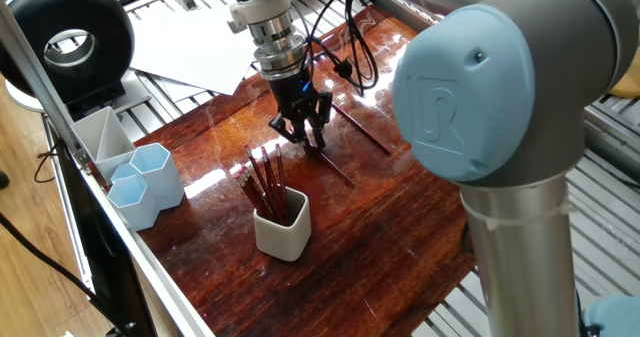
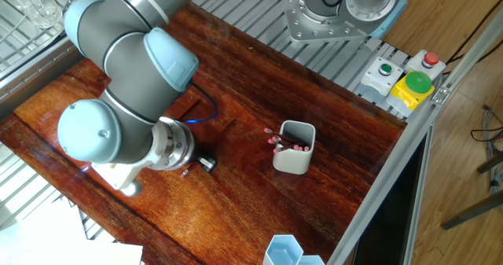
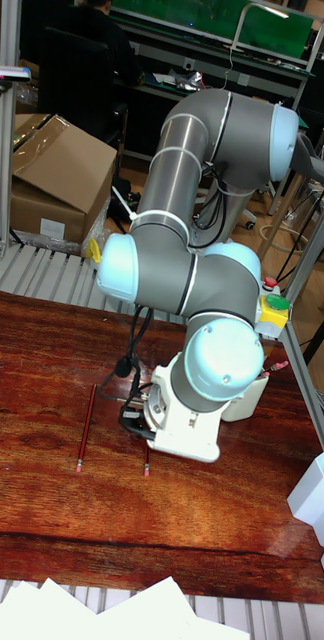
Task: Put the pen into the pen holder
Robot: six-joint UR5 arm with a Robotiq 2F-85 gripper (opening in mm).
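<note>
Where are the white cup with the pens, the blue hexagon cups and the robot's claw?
pen holder (image 1: 282, 233), one fixed view, front wall.
blue hexagon cups (image 1: 160, 177), one fixed view, side wall.
gripper (image 1: 305, 140), one fixed view, between fingertips.

Grey-blue arm (image 3: 197, 290) over wooden table (image 3: 42, 480), two pens — left pen (image 3: 85, 428), shorter pen (image 3: 146, 459)

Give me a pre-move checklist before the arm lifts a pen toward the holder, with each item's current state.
1. End effector down at the pen on the table: ok.
2. Fingers actually closed on that pen: cannot tell; the tips are too small and dark to read.
3. Pen holder upright: ok.
4. Room left in the holder: ok, though several pens already stand in it, leaning to one side.
5. Second loose pen apart from the end effector: ok.
6. Blue hexagonal cups off the direct path to the holder: ok.
</note>
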